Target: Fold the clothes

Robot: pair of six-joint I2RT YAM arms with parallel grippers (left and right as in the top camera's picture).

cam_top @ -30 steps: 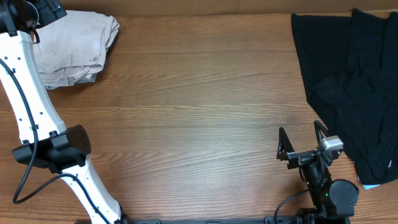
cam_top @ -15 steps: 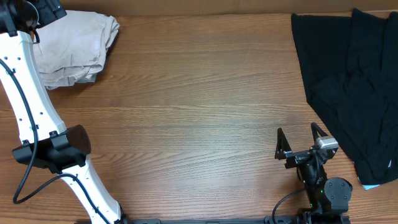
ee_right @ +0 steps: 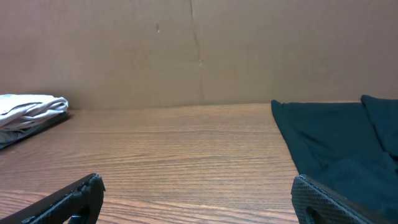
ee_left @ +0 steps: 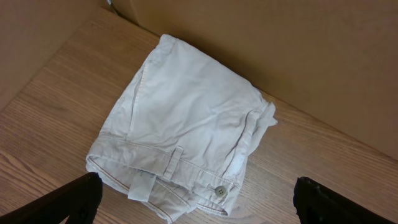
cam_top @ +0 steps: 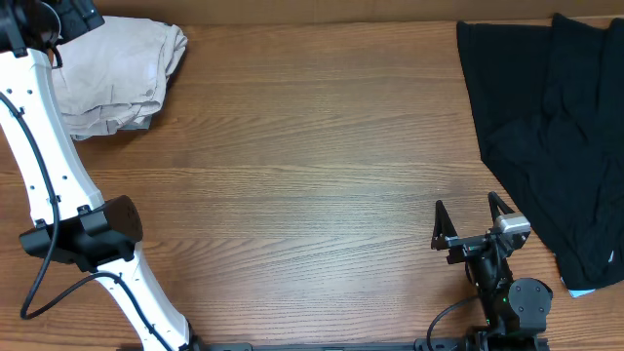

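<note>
The cream-beige shorts [cam_top: 115,78] lie folded in a compact bundle at the far left corner of the table. In the left wrist view the shorts [ee_left: 186,118] show a waistband, a belt loop and a button. My left gripper [ee_left: 196,205] is open and empty, hovering above the near edge of the shorts; in the overhead view only its arm shows at the top left. My right gripper [cam_top: 474,220] is open and empty, low over the table at the front right; it also shows in the right wrist view [ee_right: 199,202]. The shorts appear small at far left there [ee_right: 31,109].
Large black garments [cam_top: 556,127] cover the right side of the table, close to my right gripper, and show in the right wrist view [ee_right: 339,143]. A brown cardboard wall [ee_right: 199,50] stands behind the table. The white left arm [cam_top: 39,166] runs along the left edge.
The right gripper moved slightly down and to the left between one second ago and half a second ago. Since then nothing has moved. The shorts are unchanged.
</note>
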